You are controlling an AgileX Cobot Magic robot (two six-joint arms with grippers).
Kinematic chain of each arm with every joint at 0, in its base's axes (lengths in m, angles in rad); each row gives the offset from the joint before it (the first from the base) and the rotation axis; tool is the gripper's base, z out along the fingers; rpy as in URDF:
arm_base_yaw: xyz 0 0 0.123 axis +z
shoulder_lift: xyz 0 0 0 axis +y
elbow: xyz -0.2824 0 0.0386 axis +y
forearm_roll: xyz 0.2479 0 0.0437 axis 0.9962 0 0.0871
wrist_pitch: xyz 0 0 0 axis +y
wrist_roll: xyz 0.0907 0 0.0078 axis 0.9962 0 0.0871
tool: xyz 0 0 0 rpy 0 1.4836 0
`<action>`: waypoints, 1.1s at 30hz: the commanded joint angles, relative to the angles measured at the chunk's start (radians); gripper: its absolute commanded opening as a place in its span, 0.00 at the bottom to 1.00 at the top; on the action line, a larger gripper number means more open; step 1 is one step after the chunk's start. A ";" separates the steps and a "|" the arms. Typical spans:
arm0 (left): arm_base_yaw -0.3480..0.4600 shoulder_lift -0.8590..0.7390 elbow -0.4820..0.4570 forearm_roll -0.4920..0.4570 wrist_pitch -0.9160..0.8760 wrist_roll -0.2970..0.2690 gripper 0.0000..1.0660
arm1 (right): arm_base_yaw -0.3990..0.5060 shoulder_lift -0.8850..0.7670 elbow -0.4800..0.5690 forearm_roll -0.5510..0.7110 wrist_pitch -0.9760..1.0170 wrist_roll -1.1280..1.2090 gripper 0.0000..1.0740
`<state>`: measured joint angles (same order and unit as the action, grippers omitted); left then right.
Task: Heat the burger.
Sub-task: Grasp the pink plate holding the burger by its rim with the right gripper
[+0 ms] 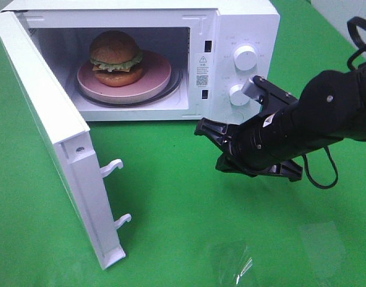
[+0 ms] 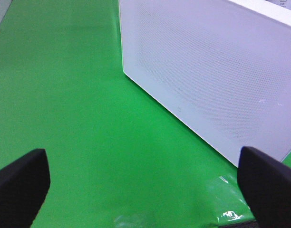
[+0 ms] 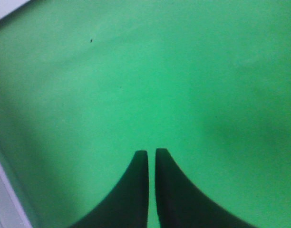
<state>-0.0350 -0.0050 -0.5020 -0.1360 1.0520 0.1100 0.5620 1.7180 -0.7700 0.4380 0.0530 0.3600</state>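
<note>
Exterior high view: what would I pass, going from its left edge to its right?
Open microwave door → burger inside the microwave → the two control knobs → bulk of the black right arm.

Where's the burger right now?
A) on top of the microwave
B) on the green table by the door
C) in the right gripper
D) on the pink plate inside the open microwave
D: the burger sits on the pink plate inside the microwave, whose door is open; the right gripper is shut and holds nothing.
</note>
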 commanded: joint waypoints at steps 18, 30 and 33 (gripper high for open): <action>0.003 -0.015 0.003 -0.001 -0.013 0.002 0.94 | -0.003 -0.014 -0.355 -0.428 0.650 -0.394 0.09; 0.003 -0.015 0.003 -0.001 -0.013 0.002 0.94 | -0.003 -0.014 -0.466 -0.430 0.767 -0.978 0.09; 0.003 -0.015 0.003 -0.001 -0.013 0.002 0.94 | -0.003 -0.015 -0.480 -0.430 0.758 -1.169 0.09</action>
<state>-0.0350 -0.0050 -0.5020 -0.1360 1.0520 0.1100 0.5620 1.7090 -1.2420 0.0120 0.8040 -0.7650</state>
